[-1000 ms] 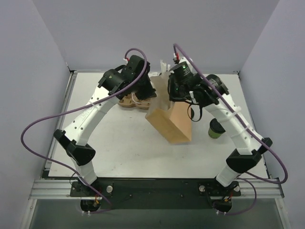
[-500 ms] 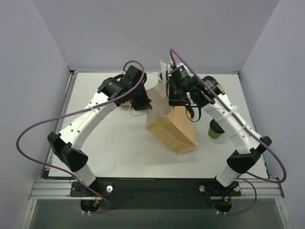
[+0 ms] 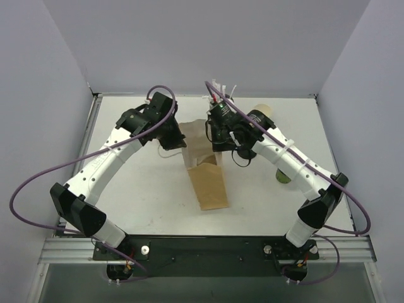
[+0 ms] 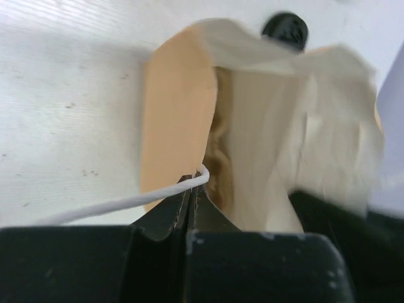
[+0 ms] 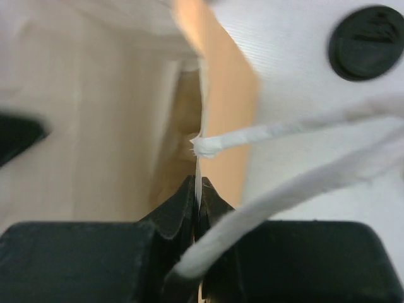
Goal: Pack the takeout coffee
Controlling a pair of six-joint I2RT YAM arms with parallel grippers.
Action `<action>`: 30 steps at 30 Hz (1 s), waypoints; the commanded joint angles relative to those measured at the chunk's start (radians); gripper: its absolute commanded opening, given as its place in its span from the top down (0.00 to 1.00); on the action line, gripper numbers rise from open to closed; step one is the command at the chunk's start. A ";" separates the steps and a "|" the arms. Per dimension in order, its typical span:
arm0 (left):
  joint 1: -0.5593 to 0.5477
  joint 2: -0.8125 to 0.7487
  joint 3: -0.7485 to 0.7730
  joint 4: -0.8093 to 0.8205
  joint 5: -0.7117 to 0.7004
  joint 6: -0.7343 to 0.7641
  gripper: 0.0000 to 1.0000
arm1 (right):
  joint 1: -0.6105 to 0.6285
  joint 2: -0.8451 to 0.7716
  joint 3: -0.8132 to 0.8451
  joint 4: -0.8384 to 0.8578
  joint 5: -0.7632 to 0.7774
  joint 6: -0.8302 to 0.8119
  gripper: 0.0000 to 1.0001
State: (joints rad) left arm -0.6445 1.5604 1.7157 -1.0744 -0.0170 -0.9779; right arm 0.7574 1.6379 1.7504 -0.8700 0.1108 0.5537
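Paper bag (image 3: pixel 208 183) has swung left, now narrower | left gripper (image 4: pixel 189 189) and right gripper (image 5: pixel 199 189) clamp opposite rim edges, likely to spread its mouth | takeout coffee (image 3: pixel 284 177) stands unpacked, right of the bag, under the right arm (image 3: pixel 297 161)

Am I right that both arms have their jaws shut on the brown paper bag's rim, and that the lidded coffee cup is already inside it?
Not quite: the lidded coffee cup is not inside; the right wrist view shows its black lid on the table, outside the brown paper bag. The left gripper and right gripper do both have jaws shut on its rim.
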 commanded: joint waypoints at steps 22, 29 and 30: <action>0.097 -0.042 0.062 0.027 -0.028 0.340 1.00 | 0.046 -0.084 0.006 0.150 -0.102 0.002 0.72; 0.103 0.006 0.154 -0.001 -0.043 0.550 1.00 | 0.042 -0.259 -0.141 0.285 -0.154 -0.023 0.27; 0.103 0.015 0.169 -0.012 -0.035 0.605 1.00 | 0.039 -0.282 -0.179 0.295 -0.143 -0.028 0.25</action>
State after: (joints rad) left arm -0.5499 1.5478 1.7859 -1.0977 -0.0395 -0.5602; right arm 0.8047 1.4868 1.6268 -0.6613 -0.0261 0.5449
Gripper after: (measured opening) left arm 0.025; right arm 0.709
